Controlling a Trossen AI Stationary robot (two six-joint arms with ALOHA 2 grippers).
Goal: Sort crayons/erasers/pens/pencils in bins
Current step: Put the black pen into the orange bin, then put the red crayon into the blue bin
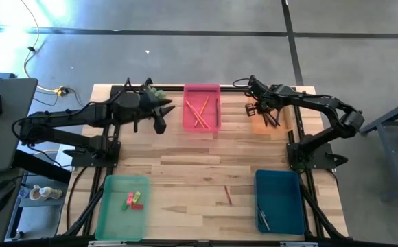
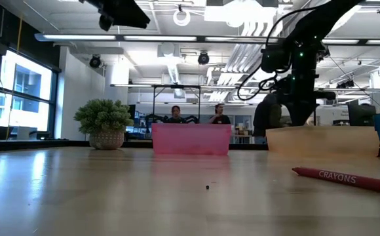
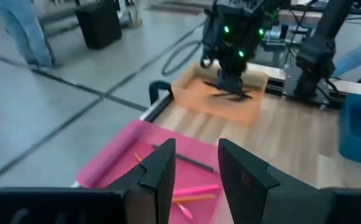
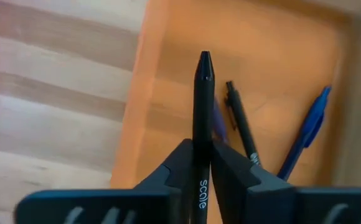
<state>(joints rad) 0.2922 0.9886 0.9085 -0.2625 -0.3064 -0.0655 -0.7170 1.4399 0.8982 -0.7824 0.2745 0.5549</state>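
While the right hand [image 4: 200,163] grips a black pen [image 4: 201,118] above the orange bin [image 1: 271,118], its body hides much of that bin from above. Left hand [image 3: 193,165] hangs part-open beside the pink bin [image 1: 202,108] of pencils [image 1: 197,112]. A crayon [image 2: 342,179] lies on open table [image 1: 185,171].

Light wooden plank table [image 1: 185,171]. At the far edge, middle: pink bin [image 1: 202,108]; at the far right corner: orange bin [image 1: 271,116]. At the near left corner: light green bin [image 1: 122,206]; at the near right corner: teal-blue bin [image 1: 279,201]. Between the near pair, bare on the wood: red crayon [image 1: 228,195].
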